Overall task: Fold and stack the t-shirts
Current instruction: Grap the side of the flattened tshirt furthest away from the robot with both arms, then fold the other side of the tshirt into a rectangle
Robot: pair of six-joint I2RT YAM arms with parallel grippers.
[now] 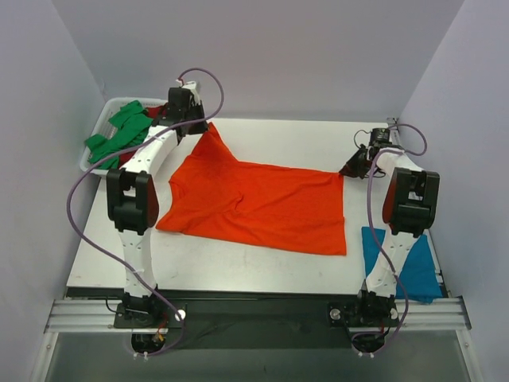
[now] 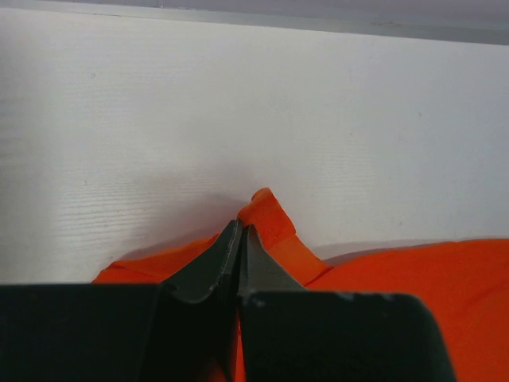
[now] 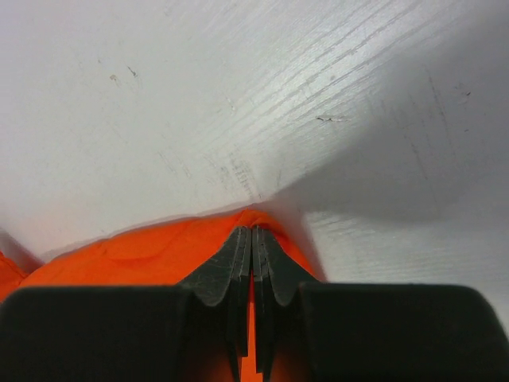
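Note:
A bright orange t-shirt (image 1: 254,203) lies spread across the middle of the white table (image 1: 262,143). My left gripper (image 1: 199,126) is shut on its far left corner, which is pulled up into a peak (image 2: 266,215). At the far right corner my right gripper (image 1: 350,169) is shut on the orange cloth (image 3: 159,251). A green t-shirt (image 1: 123,131) and a dark red one (image 1: 156,111) sit heaped in the white tray. A teal blue t-shirt (image 1: 417,267) lies at the near right, partly behind the right arm.
The white plastic tray (image 1: 97,131) stands at the far left corner of the table. Purple cables (image 1: 87,183) loop beside both arms. Grey walls close in the table on three sides.

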